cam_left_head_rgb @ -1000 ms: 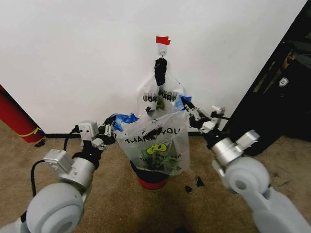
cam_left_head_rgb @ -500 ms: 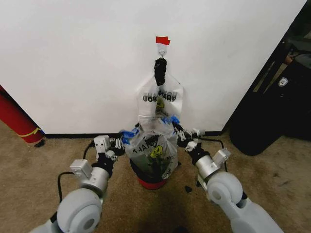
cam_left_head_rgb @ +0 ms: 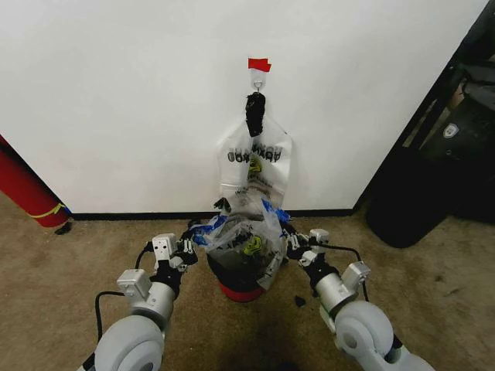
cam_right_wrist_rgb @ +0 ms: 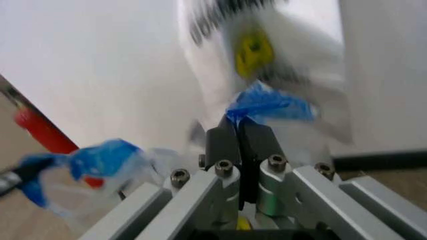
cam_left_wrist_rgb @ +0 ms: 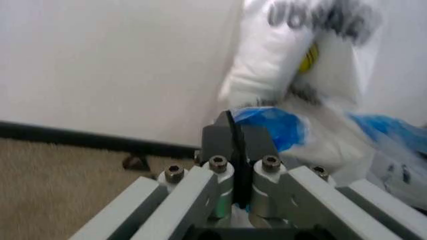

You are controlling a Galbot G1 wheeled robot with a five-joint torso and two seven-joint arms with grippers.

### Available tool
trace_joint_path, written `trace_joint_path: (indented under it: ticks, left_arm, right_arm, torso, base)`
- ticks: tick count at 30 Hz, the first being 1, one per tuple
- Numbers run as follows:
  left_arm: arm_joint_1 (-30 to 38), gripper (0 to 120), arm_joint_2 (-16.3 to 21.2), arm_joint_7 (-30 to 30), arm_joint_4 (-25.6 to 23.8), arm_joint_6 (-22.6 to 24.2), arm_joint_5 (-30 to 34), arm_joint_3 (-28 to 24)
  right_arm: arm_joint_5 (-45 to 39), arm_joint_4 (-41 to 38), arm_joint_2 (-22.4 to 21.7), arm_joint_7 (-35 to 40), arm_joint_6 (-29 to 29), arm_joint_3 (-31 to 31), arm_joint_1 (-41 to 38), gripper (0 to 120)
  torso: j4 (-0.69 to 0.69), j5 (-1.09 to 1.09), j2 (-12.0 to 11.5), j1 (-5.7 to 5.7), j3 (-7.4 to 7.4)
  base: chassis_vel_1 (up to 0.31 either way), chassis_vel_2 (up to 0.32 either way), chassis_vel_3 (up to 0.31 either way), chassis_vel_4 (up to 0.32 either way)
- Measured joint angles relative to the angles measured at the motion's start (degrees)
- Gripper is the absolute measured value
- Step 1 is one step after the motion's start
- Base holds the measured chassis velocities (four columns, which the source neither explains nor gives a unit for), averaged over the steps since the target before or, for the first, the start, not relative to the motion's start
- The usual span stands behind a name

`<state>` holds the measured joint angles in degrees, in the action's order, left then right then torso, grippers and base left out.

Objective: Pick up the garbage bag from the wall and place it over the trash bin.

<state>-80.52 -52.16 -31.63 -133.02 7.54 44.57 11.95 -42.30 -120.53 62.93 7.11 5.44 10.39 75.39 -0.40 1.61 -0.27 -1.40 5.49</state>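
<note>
Both grippers, left (cam_left_head_rgb: 190, 246) and right (cam_left_head_rgb: 291, 241), pinch the bag's (cam_left_head_rgb: 244, 241) blue handles; spread them evenly and lower over the bin (cam_left_head_rgb: 240, 277) rim.

Thin, crinkly see-through plastic on the garbage bag (cam_left_head_rgb: 244, 241), glossy where the light catches it, with blue patches at its edges. The trash bin (cam_left_head_rgb: 241, 278) under it reads as black mesh with a smooth red bottom rim. The left tool (cam_left_wrist_rgb: 233, 131) is matt dark on its pads, backed by brushed silvery metal with bolt heads; the right tool (cam_right_wrist_rgb: 235, 134) looks the same. The wall (cam_left_head_rgb: 124, 100) is flat matt white paint, the floor (cam_left_head_rgb: 54, 263) rough tan carpet.
</note>
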Motion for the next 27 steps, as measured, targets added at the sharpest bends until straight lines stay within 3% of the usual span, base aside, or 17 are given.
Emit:
trace_joint_path:
  ticks: [10,13,19,27]
  left_arm:
    - [6.08,0,2.47,-0.56,-0.98,-0.17,3.60,2.43]
    - [6.88,0,3.83,0.60,-3.10,-0.94,3.59,4.73]
    - [7.85,0,4.53,1.26,-3.58,-1.42,3.58,6.15]
    - [2.95,0,1.56,1.82,-1.10,-2.51,1.04,4.38]
  right_arm:
    - [-6.33,-1.56,2.83,-2.47,-0.41,-0.26,-7.63,0]
    - [-9.06,-0.03,5.73,-4.37,-1.33,-0.23,-13.33,0]
    - [-10.73,2.09,9.96,-4.87,-2.05,-0.18,-16.72,0]
    - [-6.85,4.76,6.88,-6.88,-3.90,-1.25,-11.23,0]
  torso:
    - [0.01,0.01,0.00,0.00,0.01]
    - [0.01,0.01,0.00,0.00,0.01]
    - [0.01,0.00,0.00,-0.01,0.01]
    - [0.00,-0.01,0.00,0.00,0.00]
  base:
    - [0.000,0.000,0.000,0.000]
    - [0.000,0.000,0.000,0.000]
    - [0.000,0.000,0.000,0.000]
    - [0.000,0.000,0.000,0.000]
